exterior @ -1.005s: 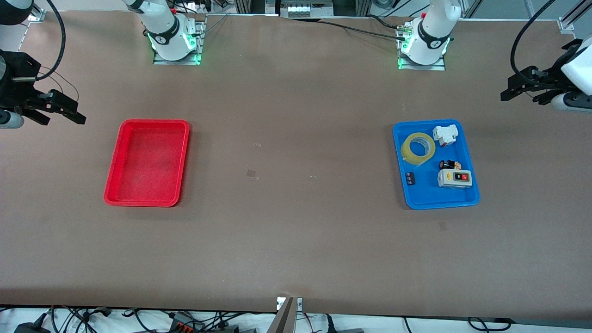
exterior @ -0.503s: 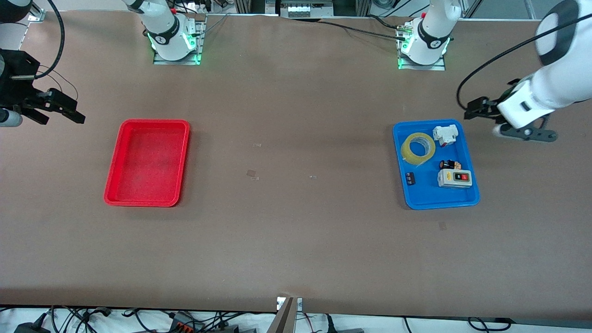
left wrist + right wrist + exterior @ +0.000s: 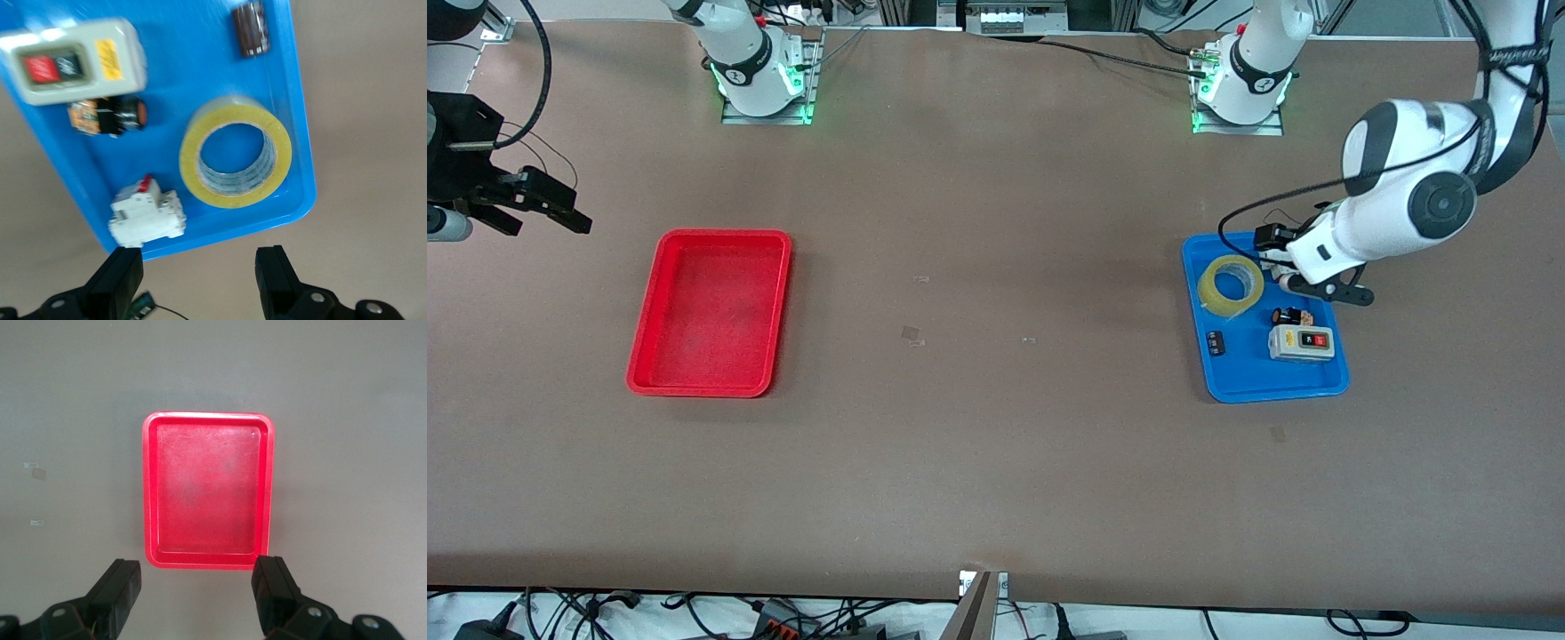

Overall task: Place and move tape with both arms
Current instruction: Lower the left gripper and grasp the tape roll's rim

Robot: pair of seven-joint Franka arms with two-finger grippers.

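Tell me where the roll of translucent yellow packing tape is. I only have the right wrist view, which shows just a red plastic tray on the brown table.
Observer: The roll of translucent yellow packing tape lies flat in a blue plastic tray toward the left arm's end of the table.
Operator: Is anything holding it?
Observer: No. The left gripper hovers open over the blue tray's edge farthest from the front camera, close to a white switch block beside the tape.
Operator: Where does my right gripper sit on the table?
Observer: The right gripper waits, open, over bare table at the right arm's end, apart from the red plastic tray.
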